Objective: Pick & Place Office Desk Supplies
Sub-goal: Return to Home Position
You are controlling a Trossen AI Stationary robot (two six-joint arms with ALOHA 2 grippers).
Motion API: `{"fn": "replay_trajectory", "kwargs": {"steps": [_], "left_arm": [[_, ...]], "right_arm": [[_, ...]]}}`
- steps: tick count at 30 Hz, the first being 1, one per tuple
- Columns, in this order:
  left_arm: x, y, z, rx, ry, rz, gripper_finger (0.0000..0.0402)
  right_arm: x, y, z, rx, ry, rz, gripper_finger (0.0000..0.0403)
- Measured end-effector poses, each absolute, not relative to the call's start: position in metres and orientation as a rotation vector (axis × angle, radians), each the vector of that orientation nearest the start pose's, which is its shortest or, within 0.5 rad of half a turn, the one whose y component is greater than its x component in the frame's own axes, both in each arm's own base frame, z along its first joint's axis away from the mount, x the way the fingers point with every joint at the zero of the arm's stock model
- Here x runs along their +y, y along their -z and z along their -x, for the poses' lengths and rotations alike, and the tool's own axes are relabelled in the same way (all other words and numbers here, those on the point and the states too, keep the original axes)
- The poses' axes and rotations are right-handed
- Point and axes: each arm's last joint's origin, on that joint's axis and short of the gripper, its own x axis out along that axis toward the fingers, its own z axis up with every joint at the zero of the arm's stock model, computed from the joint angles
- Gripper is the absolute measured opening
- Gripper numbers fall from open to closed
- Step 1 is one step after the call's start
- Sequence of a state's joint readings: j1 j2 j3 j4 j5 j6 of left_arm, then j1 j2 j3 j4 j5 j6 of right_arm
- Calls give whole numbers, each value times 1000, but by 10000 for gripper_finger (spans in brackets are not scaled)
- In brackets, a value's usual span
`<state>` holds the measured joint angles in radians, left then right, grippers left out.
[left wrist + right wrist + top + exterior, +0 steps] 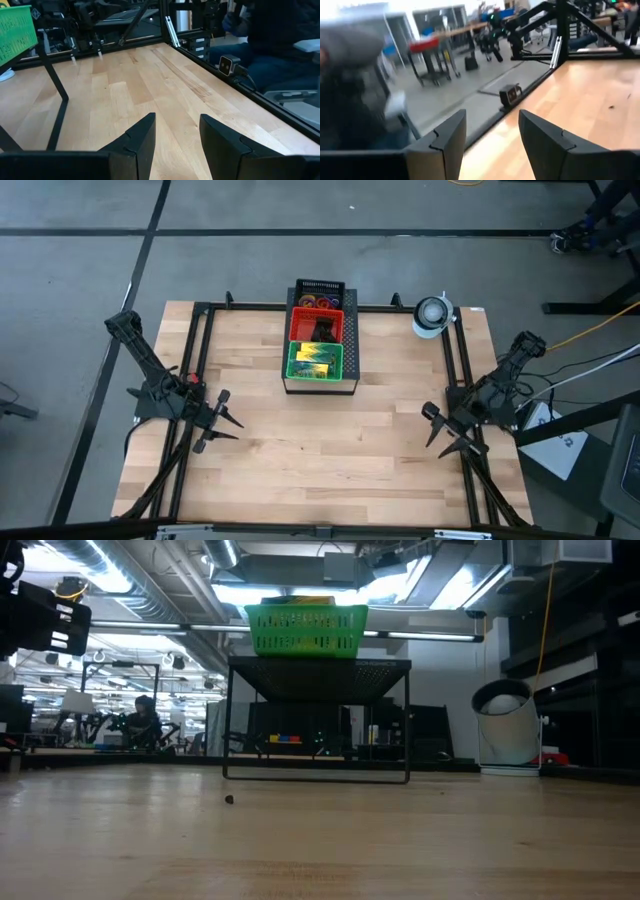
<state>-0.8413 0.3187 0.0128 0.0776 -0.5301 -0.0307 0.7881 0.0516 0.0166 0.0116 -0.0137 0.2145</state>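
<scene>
In the high view a black wire rack (352,350) stands at the table's far middle and holds three small baskets in a row. The near green basket (315,361) contains yellow-and-green crayon boxes (312,357). The middle red basket (317,328) contains black clips (322,331). The far black basket holds thin coloured rings (318,302). The low view shows the green basket (305,630) sitting on top of the rack. My left gripper (232,428) (177,125) hovers open near the table's left side. My right gripper (430,427) (492,120) hovers open near the right side. Both hold nothing.
A white cylindrical container (432,315) (505,725) stands at the far right corner. A tiny dark speck (229,800) lies on the wood in front of the rack. Black frame rails (200,360) run along the table's left, right and far edges. Bare wood (330,440) lies between the grippers.
</scene>
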Motion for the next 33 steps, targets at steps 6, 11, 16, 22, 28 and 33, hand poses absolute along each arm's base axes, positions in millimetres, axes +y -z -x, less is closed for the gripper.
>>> {"fn": "replay_trajectory", "kwargs": {"steps": [6,11,16,22,28,33], "left_arm": [[-73,-149,-85,182,307,-114,150],[-73,-149,-85,182,307,-115,148],[-73,-149,-85,182,307,-115,146],[-73,-149,-85,182,307,-115,145],[-73,-149,-85,182,307,-115,145],[-73,-149,-85,182,307,-115,149]], "right_arm": [[68,-173,-69,94,-784,-377,183],[68,-172,-69,102,-783,-379,183],[68,-172,-69,100,-785,-382,183],[68,-172,-69,101,-787,-381,183],[68,-172,-69,101,-787,-381,183],[68,-172,-69,101,-787,-381,183]]}}
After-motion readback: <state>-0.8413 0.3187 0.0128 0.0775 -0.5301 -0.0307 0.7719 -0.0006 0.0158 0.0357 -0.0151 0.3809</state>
